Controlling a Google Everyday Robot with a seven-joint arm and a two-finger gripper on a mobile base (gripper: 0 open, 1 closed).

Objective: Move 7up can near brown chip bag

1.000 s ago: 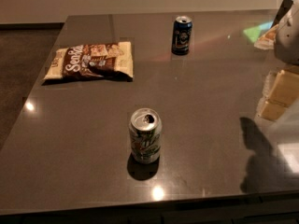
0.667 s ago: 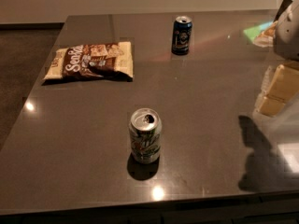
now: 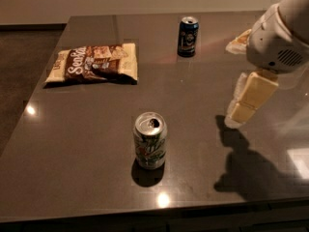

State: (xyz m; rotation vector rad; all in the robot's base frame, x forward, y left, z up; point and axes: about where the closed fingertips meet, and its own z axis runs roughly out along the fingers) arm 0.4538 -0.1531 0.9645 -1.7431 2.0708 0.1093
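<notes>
The 7up can [image 3: 150, 147] stands upright near the front middle of the dark table [image 3: 87, 144]; it is silver-white with green lettering and an opened aluminium top. The brown chip bag [image 3: 93, 64] lies flat at the back left, well apart from the can. My gripper [image 3: 237, 117] hangs from the white arm [image 3: 277, 42] at the right. It hovers above the table to the right of the can and a little behind it, not touching it and holding nothing.
A dark blue can [image 3: 187, 36] stands upright at the back middle. A pale finger of my gripper shows at the back right, partly behind the arm. The table's front edge runs just below the 7up can; the floor shows at the left.
My gripper and arm have moved left over the table, closer to the 7up can. The cans and the bag have not moved.
</notes>
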